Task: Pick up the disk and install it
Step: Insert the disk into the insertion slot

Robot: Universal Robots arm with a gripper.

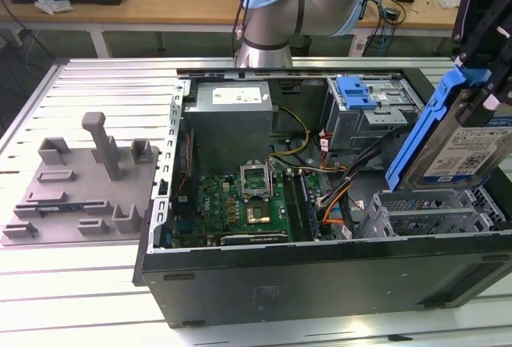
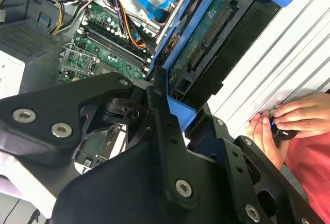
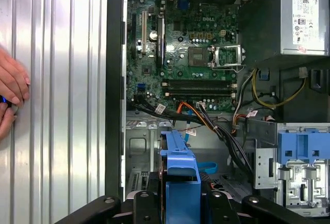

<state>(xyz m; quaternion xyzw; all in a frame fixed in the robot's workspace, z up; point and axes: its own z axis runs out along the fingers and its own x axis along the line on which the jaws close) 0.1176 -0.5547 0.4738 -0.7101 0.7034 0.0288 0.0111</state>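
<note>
At the exterior view's right end of the open computer case (image 1: 320,275), the pincer (image 1: 485,75) is pinching the disk (image 1: 460,147), its black fingers pressed against the blue frame around the drive. The disk hangs tilted, label side facing the exterior camera, just above the metal drive cage (image 1: 424,211) in that corner of the case and clear of the surface (image 1: 96,283). In the second wrist view the disk's green circuit-board side (image 2: 216,43) shows, with the pincer (image 2: 191,126) clamped on the blue frame at its near end. In the first wrist view the frame's blue edge (image 3: 180,172) sticks out from between the fingers, pointing toward the motherboard (image 3: 185,53). The grey power-supply box (image 1: 232,119) sits at the far side of the case. A grey plastic holder (image 1: 80,187) lies on the slatted surface at the exterior view's left. A person's hand (image 2: 289,126) rests on the slats beside the case.
</note>
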